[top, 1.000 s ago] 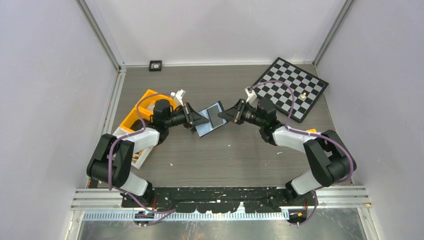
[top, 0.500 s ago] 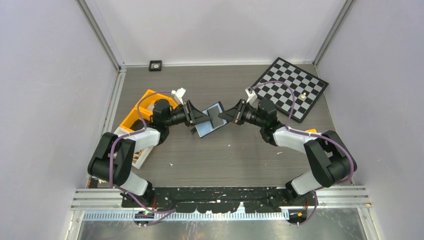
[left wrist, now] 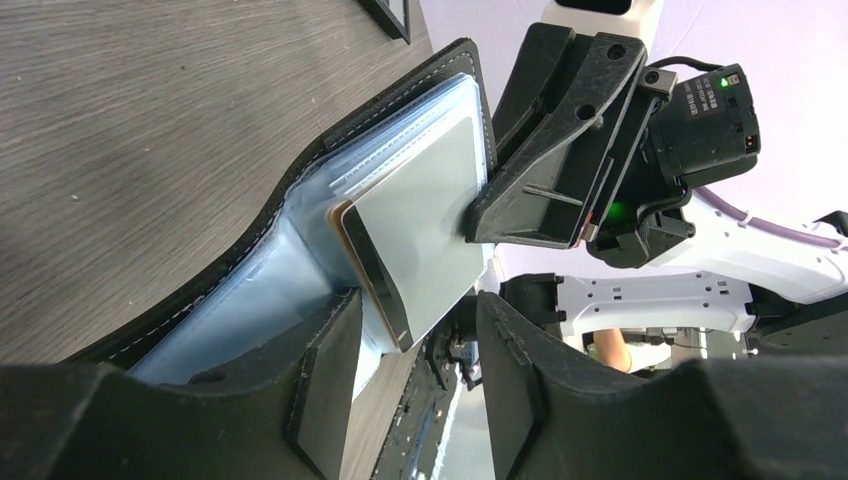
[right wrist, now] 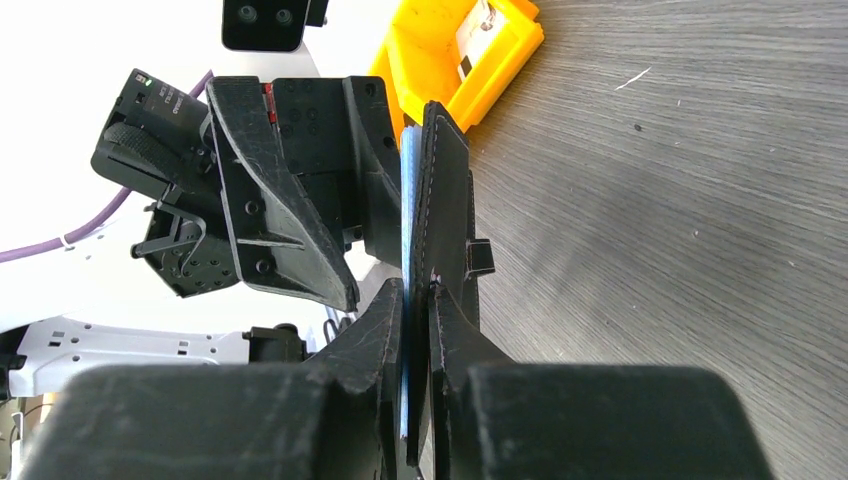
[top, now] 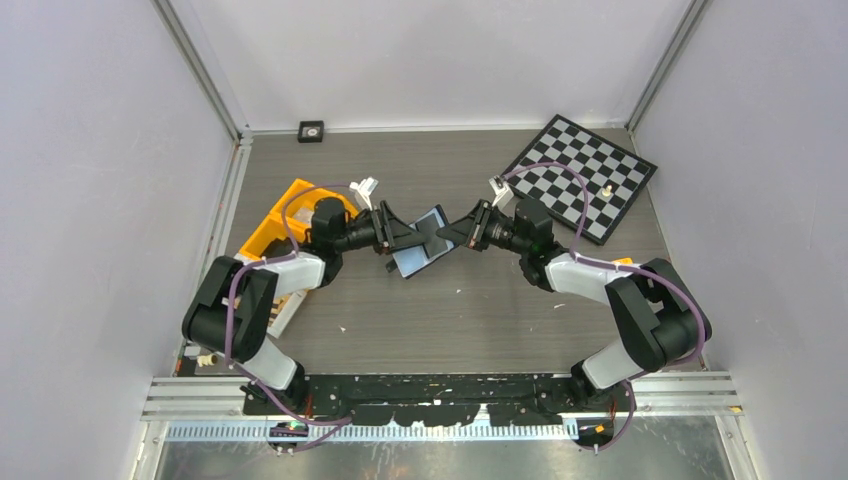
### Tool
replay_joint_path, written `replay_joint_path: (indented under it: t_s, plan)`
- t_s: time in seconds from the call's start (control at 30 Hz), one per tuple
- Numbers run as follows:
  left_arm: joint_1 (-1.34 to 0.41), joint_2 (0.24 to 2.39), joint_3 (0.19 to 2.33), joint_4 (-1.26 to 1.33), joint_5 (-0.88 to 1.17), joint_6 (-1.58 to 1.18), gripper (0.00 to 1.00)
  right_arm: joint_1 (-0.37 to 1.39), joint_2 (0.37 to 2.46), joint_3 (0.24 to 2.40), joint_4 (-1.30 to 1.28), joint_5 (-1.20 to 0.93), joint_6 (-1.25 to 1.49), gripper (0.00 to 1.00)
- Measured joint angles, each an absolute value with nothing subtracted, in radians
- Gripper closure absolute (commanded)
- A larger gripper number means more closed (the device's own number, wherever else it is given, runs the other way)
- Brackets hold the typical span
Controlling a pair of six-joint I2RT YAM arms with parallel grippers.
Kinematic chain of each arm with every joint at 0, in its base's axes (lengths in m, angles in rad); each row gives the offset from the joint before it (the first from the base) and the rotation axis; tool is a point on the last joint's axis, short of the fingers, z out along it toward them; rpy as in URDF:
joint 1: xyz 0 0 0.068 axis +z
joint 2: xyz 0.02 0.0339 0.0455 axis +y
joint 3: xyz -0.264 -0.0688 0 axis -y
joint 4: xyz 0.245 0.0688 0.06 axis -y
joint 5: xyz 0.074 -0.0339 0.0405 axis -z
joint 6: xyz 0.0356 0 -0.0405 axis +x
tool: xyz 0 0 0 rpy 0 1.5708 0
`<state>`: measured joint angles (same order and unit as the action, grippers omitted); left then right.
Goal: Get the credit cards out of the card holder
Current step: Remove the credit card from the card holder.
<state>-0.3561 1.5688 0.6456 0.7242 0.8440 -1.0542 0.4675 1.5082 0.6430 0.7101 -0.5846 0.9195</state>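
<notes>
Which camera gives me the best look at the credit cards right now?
Left wrist: the credit cards sit face-on, sticking out of the open card holder. Right wrist sees them edge-on, a thin blue sliver. Top external shows only a small pale patch.

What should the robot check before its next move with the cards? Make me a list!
1. The right tool pinches the card holder at its edge: ok.
2. The card holder is open: ok.
3. The credit cards poke out of the sleeve: ok.
4. The cards' corner sits between the fingers of the left tool: ok.
5. The left tool is shut on the cards: not ok, jaws apart.
6. How many cards are stacked: cannot tell.
</notes>
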Motion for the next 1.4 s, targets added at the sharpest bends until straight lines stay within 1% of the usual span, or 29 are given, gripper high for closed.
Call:
replay_joint_path:
  t_s: [0.17, 0.27, 0.3, 0.33, 0.4, 0.5, 0.6, 0.67, 0.73, 0.87, 0.93, 0.97, 1.0, 1.13, 1.2, 1.27, 1.33, 1.4]
  plan:
    - [-0.361, 1.577, 0.675, 0.666, 0.846, -1.034, 0.58, 0.467, 1.508, 0.643, 0.711, -0.583, 0.919, 0.94]
    - [-0.360, 1.579, 0.676, 0.663, 0.846, -1.036, 0.68, 0.469, 1.511, 0.643, 0.714, -0.585, 0.920, 0.93]
    - [-0.360, 1.580, 0.675, 0.667, 0.846, -1.038, 0.75, 0.469, 1.513, 0.643, 0.718, -0.585, 0.920, 0.91]
    - [-0.358, 1.581, 0.674, 0.672, 0.845, -1.043, 0.81, 0.469, 1.514, 0.643, 0.723, -0.585, 0.920, 0.87]
    - [-0.352, 1.587, 0.665, 0.696, 0.842, -1.056, 0.89, 0.468, 1.515, 0.644, 0.730, -0.584, 0.919, 0.81]
    - [-0.347, 1.596, 0.657, 0.714, 0.838, -1.071, 0.96, 0.468, 1.515, 0.647, 0.733, -0.583, 0.915, 0.79]
    - [-0.347, 1.598, 0.656, 0.713, 0.837, -1.072, 1.00, 0.469, 1.515, 0.647, 0.739, -0.584, 0.916, 0.72]
    - [-0.347, 1.598, 0.656, 0.709, 0.838, -1.070, 1.00, 0.473, 1.515, 0.647, 0.744, -0.585, 0.919, 0.67]
    - [-0.347, 1.598, 0.656, 0.700, 0.837, -1.065, 1.00, 0.483, 1.515, 0.647, 0.745, -0.586, 0.920, 0.67]
    - [-0.338, 1.595, 0.656, 0.639, 0.821, -1.035, 1.00, 0.492, 1.515, 0.647, 0.744, -0.585, 0.919, 0.83]
    - [-0.334, 1.588, 0.656, 0.601, 0.812, -1.017, 1.00, 0.492, 1.515, 0.647, 0.732, -0.581, 0.918, 0.95]
    - [-0.332, 1.586, 0.656, 0.588, 0.810, -1.012, 1.00, 0.490, 1.515, 0.647, 0.723, -0.574, 0.916, 0.98]
    - [-0.331, 1.583, 0.657, 0.575, 0.808, -1.007, 1.00, 0.489, 1.515, 0.647, 0.715, -0.568, 0.915, 0.99]
    - [-0.327, 1.580, 0.664, 0.531, 0.805, -0.987, 1.00, 0.487, 1.521, 0.647, 0.688, -0.550, 0.913, 0.99]
    - [-0.327, 1.580, 0.665, 0.517, 0.802, -0.984, 0.95, 0.487, 1.521, 0.647, 0.669, -0.543, 0.911, 1.00]
    - [-0.327, 1.580, 0.665, 0.507, 0.800, -0.984, 0.83, 0.487, 1.523, 0.647, 0.659, -0.541, 0.911, 1.00]
    - [-0.327, 1.580, 0.665, 0.505, 0.800, -0.981, 0.74, 0.487, 1.528, 0.647, 0.659, -0.541, 0.913, 1.00]
    - [-0.327, 1.580, 0.665, 0.506, 0.799, -0.986, 0.67, 0.487, 1.539, 0.647, 0.664, -0.545, 0.919, 0.99]
